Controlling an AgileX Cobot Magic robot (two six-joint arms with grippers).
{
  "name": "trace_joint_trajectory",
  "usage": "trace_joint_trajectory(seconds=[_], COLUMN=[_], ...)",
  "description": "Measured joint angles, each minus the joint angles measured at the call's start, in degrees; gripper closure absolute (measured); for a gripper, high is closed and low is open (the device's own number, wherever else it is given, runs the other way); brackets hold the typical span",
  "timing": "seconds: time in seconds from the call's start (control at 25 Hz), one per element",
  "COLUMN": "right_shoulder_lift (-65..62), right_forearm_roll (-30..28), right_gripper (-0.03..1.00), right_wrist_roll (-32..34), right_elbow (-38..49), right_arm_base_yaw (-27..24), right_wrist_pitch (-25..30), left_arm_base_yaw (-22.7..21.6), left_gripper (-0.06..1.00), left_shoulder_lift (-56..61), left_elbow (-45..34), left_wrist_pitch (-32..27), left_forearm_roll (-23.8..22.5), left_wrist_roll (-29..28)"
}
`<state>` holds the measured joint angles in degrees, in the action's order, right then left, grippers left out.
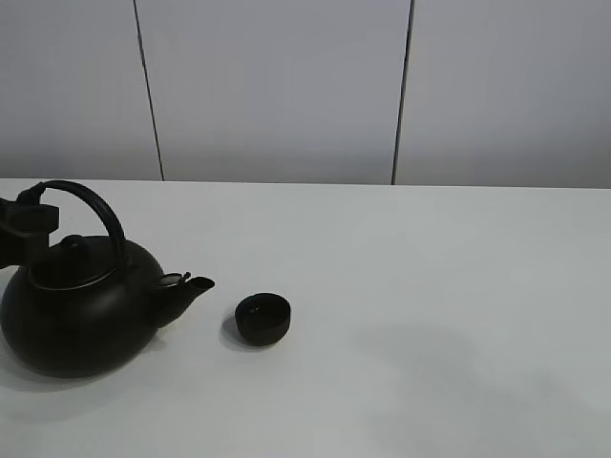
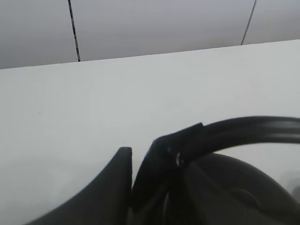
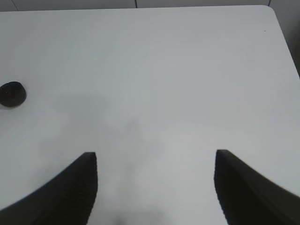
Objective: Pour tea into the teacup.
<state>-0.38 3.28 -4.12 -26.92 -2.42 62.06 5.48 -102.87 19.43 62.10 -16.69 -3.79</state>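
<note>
Kettle: big, black, probably heavy and rigid, more so if full; arched handle is the sensible hold. Expect it to swing when tipped. Teacup: small, light, easily knocked; sits on white worktop just beside the spout, not touching. No tea visible.

Left gripper: at the handle's rear end, jaws clamped on it, arm low at the worktop's left edge.

Right gripper: hovers well apart from cup, jaws wide apart, empty.
</note>
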Motion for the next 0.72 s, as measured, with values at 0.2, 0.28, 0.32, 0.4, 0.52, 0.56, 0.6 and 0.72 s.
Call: trace_joint_trajectory(seconds=[0.2,0.28,0.32,0.4,0.52,0.56,0.6,0.72], right_shoulder_lift=[0.0,0.0,0.0,0.0,0.0,0.0,0.0,0.0], right_forearm_roll=[0.0,0.0,0.0,0.0,0.0,0.0,0.0,0.0], right_gripper=[0.48,0.48,0.48,0.48,0.48,0.48,0.48,0.48], right_wrist_roll=[0.0,0.0,0.0,0.0,0.0,0.0,0.0,0.0], right_elbow=[0.0,0.0,0.0,0.0,0.0,0.0,0.0,0.0], right_arm_base_yaw=[0.0,0.0,0.0,0.0,0.0,0.0,0.0,0.0], right_wrist_pitch=[0.0,0.0,0.0,0.0,0.0,0.0,0.0,0.0], left_arm_base_yaw=[0.0,0.0,0.0,0.0,0.0,0.0,0.0,0.0], left_gripper=[0.68,0.65,0.63,0.62,0.61,0.61,0.61,0.61], left_shoulder_lift=[0.0,0.0,0.0,0.0,0.3,0.3,0.3,0.3], left_elbow=[0.1,0.1,-0.1,-1.0,-3.0,-3.6,-4.1,-5.2], left_wrist_pitch=[1.3,1.7,1.9,2.7,2.9,3.0,3.0,3.0], left_forearm_roll=[0.0,0.2,0.2,0.2,0.4,0.4,0.4,0.4], left_wrist_roll=[-2.4,-2.6,-2.7,-2.8,-2.9,-2.9,-2.9,-2.9])
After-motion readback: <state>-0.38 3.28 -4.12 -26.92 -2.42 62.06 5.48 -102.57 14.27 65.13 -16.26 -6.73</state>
